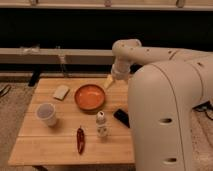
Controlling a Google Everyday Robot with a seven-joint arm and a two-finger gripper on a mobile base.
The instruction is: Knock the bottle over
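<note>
Looking down on a light wooden slatted surface (pixel 52 147). Finding, close to the left edge and about midway between the far and near edges, a whitish translucent plastic cup (pixel 46 114) standing upright with its mouth open to the top. Seeing, just right of that and nearer the far edge, a pale tan rectangular block (pixel 61 92) lying flat, apart from the cup. Noting, toward the near edge and left of centre, a dark red chilli pepper (pixel 80 139) lying with its length running from far to near. Spotting, behind it in the far half near the centre, a round orange shallow bowl (pixel 90 97) sitting upright.

Placing the small white plastic bottle with a rounded white cap (pixel 101 125) slightly right of centre in the near half: standing upright, in front of the bowl's near rim, between the pepper on its left and a flat black rectangular device (pixel 121 117) on its right, near both yet touching neither. Observing the device lying flat toward the right edge, partly hidden behind the robot's bulky cream arm (pixel 165 115).

Locating the gripper (pixel 109 82) hanging over the far edge, just beside the bowl's far right rim, its yellowish tip slanting down and to the left, well apart from the bottle. Noting that the gripper is spread open.
</note>
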